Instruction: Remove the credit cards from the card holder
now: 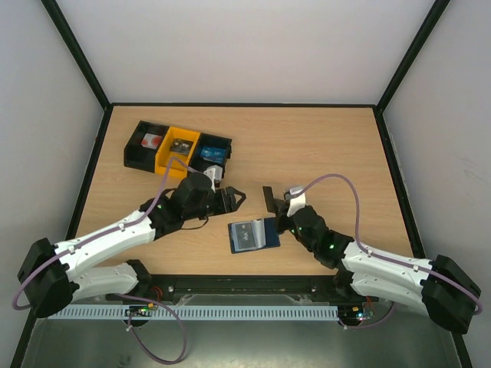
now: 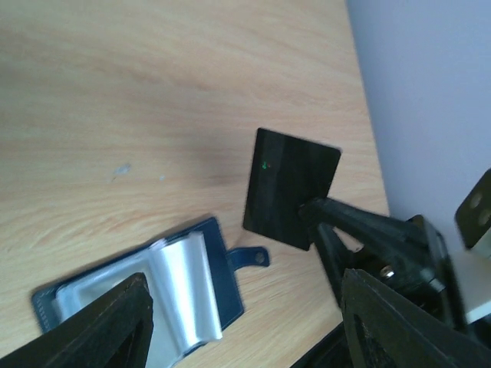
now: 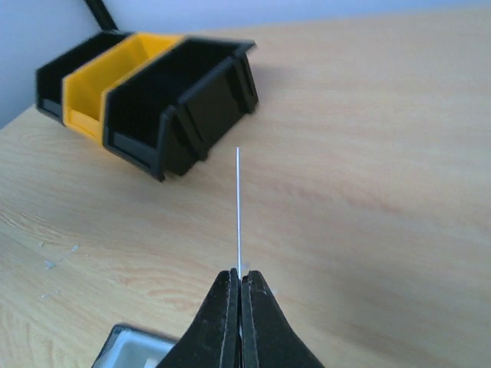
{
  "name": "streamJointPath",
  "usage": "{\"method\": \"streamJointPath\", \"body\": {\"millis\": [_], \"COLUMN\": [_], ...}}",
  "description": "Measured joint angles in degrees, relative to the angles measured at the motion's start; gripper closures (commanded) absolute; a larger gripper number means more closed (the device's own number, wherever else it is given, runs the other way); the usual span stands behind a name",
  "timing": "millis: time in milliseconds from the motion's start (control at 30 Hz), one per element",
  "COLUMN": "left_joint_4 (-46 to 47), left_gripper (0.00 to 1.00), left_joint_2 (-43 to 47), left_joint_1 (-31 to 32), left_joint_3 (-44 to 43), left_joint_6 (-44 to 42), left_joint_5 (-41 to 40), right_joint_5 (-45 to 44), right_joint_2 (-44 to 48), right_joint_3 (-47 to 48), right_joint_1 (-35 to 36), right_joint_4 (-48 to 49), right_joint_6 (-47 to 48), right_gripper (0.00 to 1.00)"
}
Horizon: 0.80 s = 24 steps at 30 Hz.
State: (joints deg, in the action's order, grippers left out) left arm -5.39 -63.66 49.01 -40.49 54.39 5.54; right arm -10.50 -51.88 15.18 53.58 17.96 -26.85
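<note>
The card holder lies open on the table between the two arms, dark blue with clear sleeves; its corner shows in the right wrist view. My right gripper is shut on a thin credit card and holds it upright above the table, just behind the holder's right end. The card looks black in the left wrist view and shows edge-on as a thin line in the right wrist view, pinched between the jaws. My left gripper hangs open and empty over the holder's far side.
A row of three bins stands at the back left: black, yellow, black. A red-and-white item lies in the leftmost bin. The same bins show in the right wrist view. A side wall rises past the table's right edge.
</note>
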Motion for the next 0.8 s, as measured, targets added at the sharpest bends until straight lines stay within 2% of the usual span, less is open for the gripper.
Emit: {"method": "streamJointPath", "body": {"millis": [167, 333, 600, 800], "left_joint_4": [-3.4, -3.2, -0.4, 0.3], "left_gripper": [0.34, 0.34, 0.33, 0.38], "left_joint_2": [-1.1, -2.6, -6.3, -8.0], "left_joint_1": [-0.2, -0.2, -0.2, -1.1], "left_joint_3": [-7.7, -10.6, -13.9, -14.5], "left_joint_6": [-1.3, -1.0, 1.6, 2.2], "left_joint_5": [0.9, 3.2, 7.7, 7.9], "right_joint_5": [0.2, 0.3, -0.2, -3.3], "right_joint_2": [0.9, 0.8, -4.3, -9.2], "right_joint_3": [-0.6, -1.9, -1.8, -0.8], "right_joint_1": [0.0, 0.0, 0.1, 2.9], "right_joint_4": [9.0, 17.9, 26.1, 29.3], "right_joint_6": [15.6, 27.8, 39.8, 45.4], "right_gripper": [0.98, 0.98, 0.98, 0.98]}}
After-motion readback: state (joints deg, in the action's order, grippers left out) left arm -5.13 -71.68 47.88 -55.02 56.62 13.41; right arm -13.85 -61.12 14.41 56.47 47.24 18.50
